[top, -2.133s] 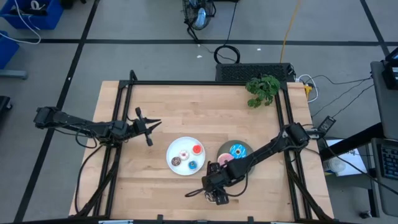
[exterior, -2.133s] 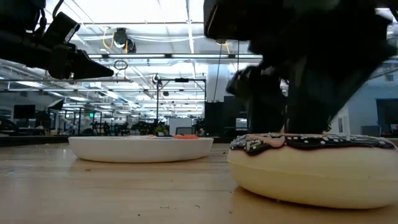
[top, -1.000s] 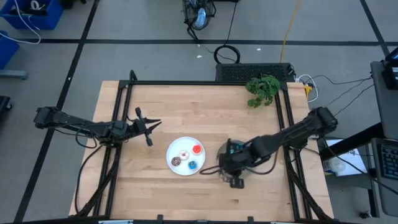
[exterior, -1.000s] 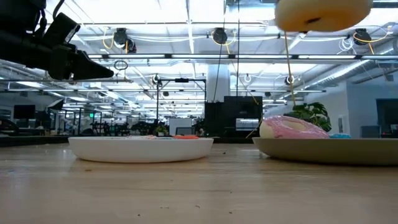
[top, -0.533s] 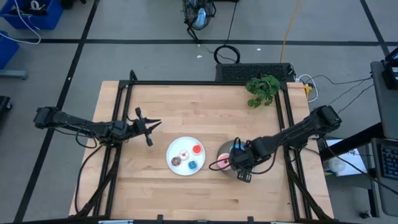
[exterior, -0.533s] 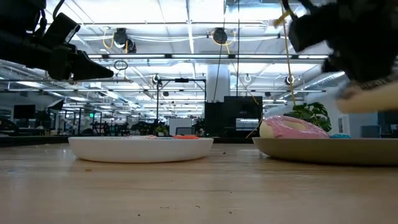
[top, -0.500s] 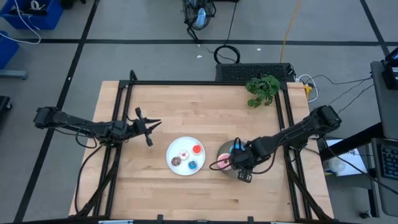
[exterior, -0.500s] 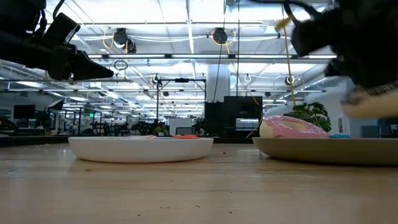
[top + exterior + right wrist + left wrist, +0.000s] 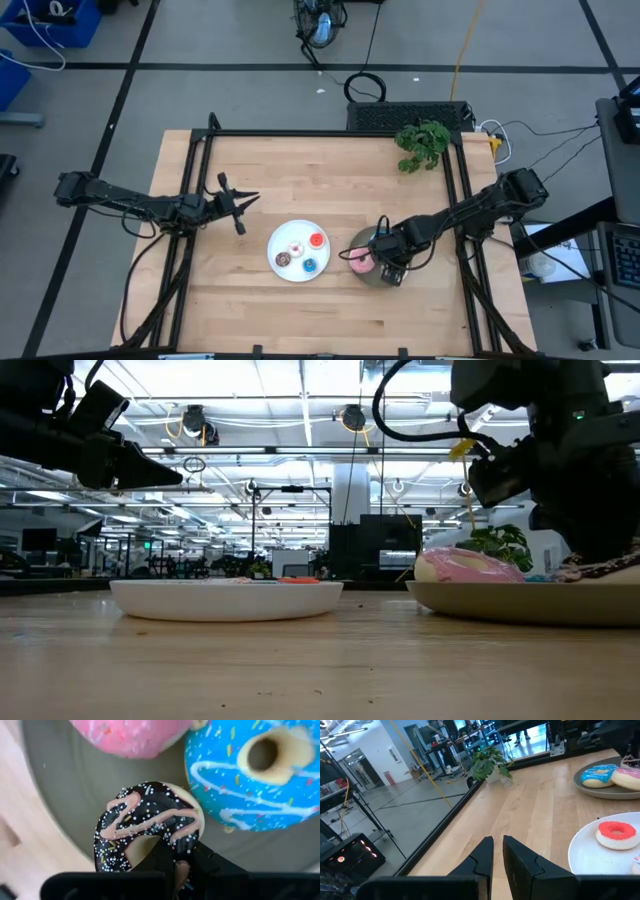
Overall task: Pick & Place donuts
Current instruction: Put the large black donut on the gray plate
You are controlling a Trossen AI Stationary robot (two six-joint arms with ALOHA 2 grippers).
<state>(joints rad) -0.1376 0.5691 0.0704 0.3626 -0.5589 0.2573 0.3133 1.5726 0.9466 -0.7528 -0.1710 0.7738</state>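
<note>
**Right gripper holds the chocolate donut over the grey plate**

The right gripper is clamped on the chocolate-drizzled donut, one finger through the ring's hole, the ring tilted over the grey plate. In the wrist view the fingers hide the donut's near edge, so it is hard to tell whether it touches the plate. Just beyond it lie the pink donut, cut off at the frame edge, and the blue sprinkled donut, both on the same plate. From above, the arm covers most of the plate; only the pink donut shows clearly.

Beside the grey plate sits the white plate with four tiny donuts: red, brown, blue and pale pink.

Farther off, the left gripper hovers above the table, well apart from both plates, its fingers almost together on nothing. A potted plant stands at the far edge.
</note>
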